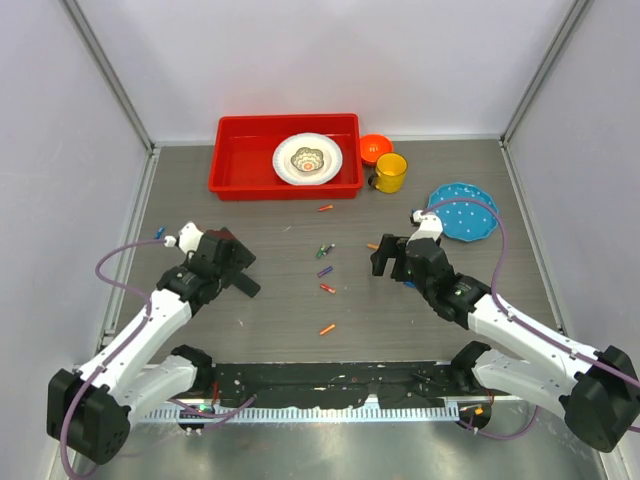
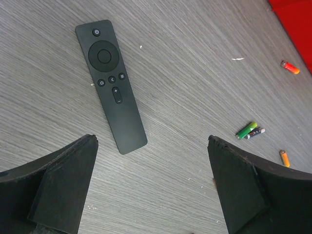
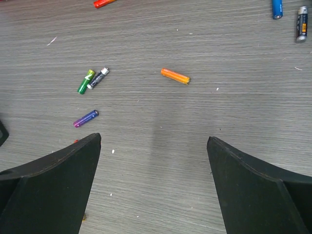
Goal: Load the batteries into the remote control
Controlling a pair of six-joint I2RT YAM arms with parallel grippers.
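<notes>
A red tray (image 1: 228, 170) at the far side of the grey table (image 1: 250, 330) holds a white plate (image 1: 287, 165); an orange bowl (image 1: 375, 147) and a yellow mug (image 1: 390, 172) stand beside it; the remote control (image 2: 111, 85) lies buttons-up under the left tool (image 2: 152, 146), fingers apart; batteries (image 1: 325, 271) lie scattered mid-table; the right tool (image 3: 153, 141) is spread wide and empty.

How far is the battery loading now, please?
Done: nothing visible. The remote lies buttons up on the table, its slot side hidden. In hand: nothing; the left fingers and right fingers are open and empty. Left: everything; the batteries lie scattered loose, none picked up.
</notes>
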